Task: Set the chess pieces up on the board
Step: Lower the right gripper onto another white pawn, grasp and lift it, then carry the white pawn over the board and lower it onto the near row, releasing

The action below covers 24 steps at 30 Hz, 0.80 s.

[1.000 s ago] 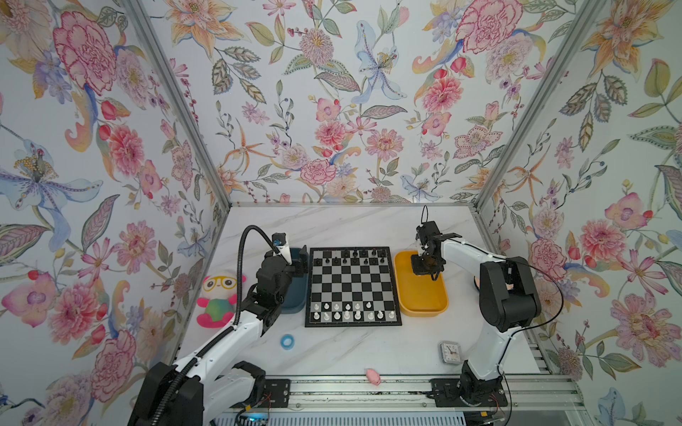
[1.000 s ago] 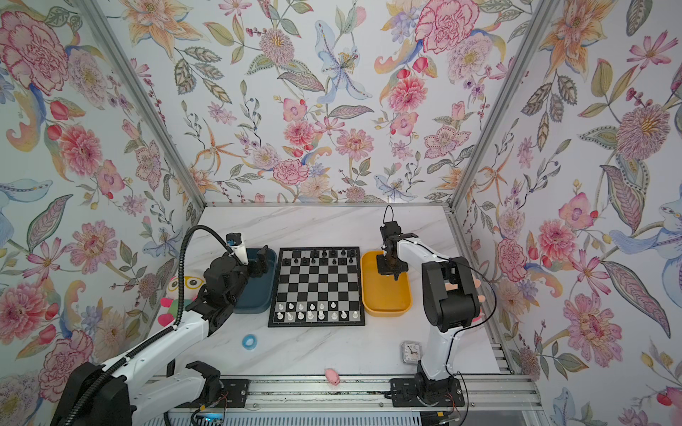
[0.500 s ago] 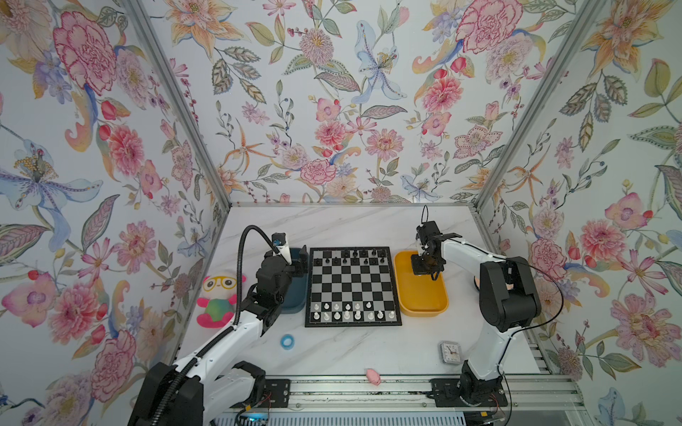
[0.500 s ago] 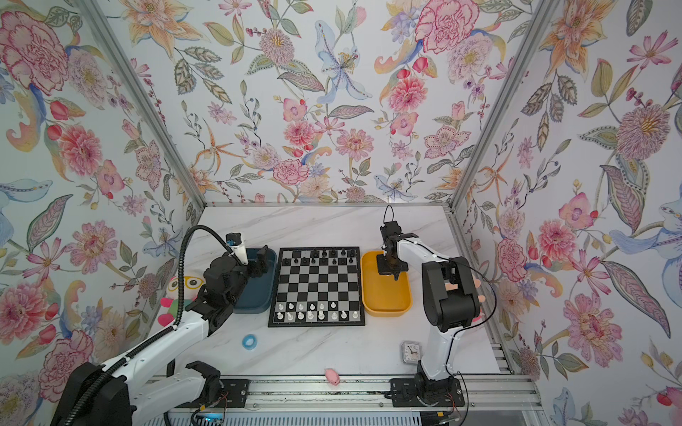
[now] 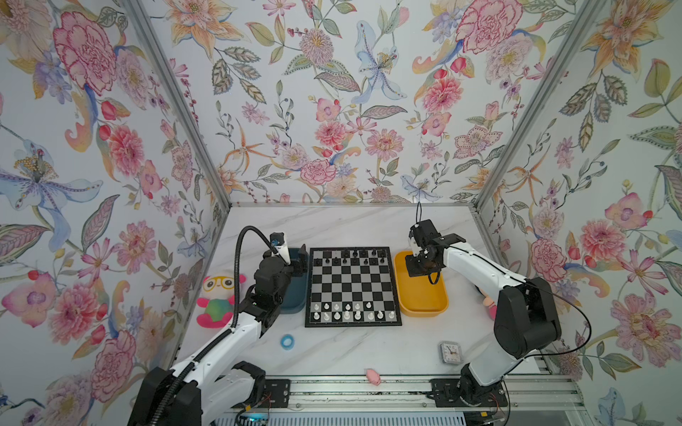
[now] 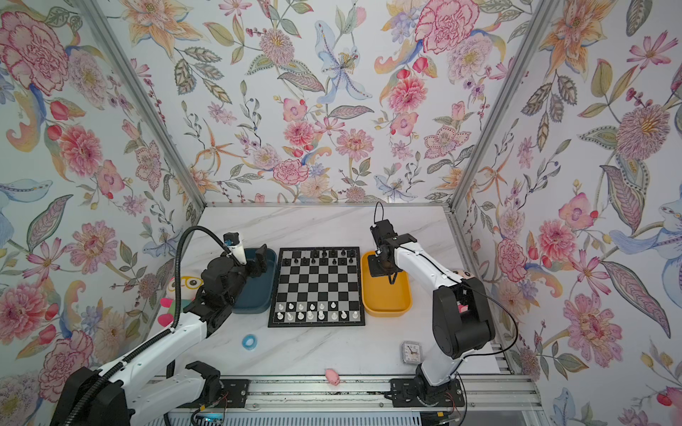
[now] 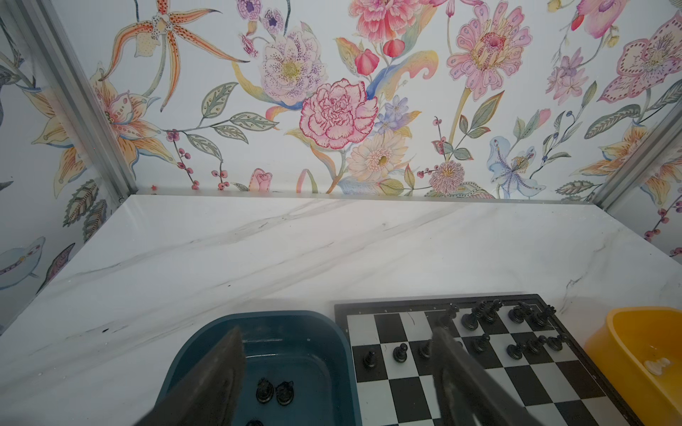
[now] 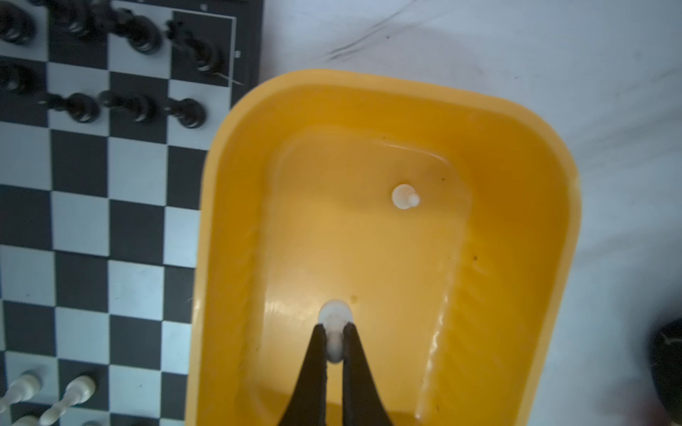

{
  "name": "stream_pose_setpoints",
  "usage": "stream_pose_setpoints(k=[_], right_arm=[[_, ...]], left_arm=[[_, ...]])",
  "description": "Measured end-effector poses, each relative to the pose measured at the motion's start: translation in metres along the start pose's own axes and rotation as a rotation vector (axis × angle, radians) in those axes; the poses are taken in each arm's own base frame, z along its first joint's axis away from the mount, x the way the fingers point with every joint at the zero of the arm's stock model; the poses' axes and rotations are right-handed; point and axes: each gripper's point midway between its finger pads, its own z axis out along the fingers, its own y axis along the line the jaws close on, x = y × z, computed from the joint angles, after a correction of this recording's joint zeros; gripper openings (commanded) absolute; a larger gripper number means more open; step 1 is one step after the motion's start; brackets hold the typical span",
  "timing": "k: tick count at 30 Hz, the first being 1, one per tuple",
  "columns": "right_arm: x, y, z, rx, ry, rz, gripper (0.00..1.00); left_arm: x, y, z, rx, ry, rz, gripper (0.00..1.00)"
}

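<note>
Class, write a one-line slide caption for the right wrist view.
Right gripper shut on a white piece in the yellow bin; a second white piece sits nearby.

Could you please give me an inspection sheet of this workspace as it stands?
Surface: white veined marble table.
Job's things: board holds black pieces on its far rows and white pieces on its near rows; spare black pieces in teal bin; loose white piece in yellow bin.
Clutter: plush toy, blue ring, clock, pink object.
Grippers: left end effector open over teal bin; right end effector shut on a white piece in yellow bin.
Cables: black hose on left arm; thin cable on right arm.
Surroundings: floral walls.
</note>
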Motion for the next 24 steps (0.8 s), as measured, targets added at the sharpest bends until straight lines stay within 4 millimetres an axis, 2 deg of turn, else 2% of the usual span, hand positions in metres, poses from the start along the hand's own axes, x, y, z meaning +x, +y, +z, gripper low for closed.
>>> stream_pose_setpoints(k=[7, 12, 18, 24], right_arm=[[0.025, 0.068, -0.011, -0.078, 0.029, -0.094, 0.01], [0.041, 0.098, -0.016, -0.115, 0.052, -0.127, 0.01], [0.053, 0.117, -0.016, -0.140, 0.075, -0.149, 0.01], [0.065, 0.125, 0.001, -0.123, 0.131, -0.172, 0.00]], left_arm=[[-0.007, 0.000, -0.004, 0.004, -0.021, -0.006, 0.80], [-0.007, 0.001, -0.006, 0.004, -0.026, -0.007, 0.80], [-0.007, 0.001, -0.008, 0.005, -0.029, -0.008, 0.80], [-0.008, 0.001, -0.009, 0.006, -0.032, -0.009, 0.80]])
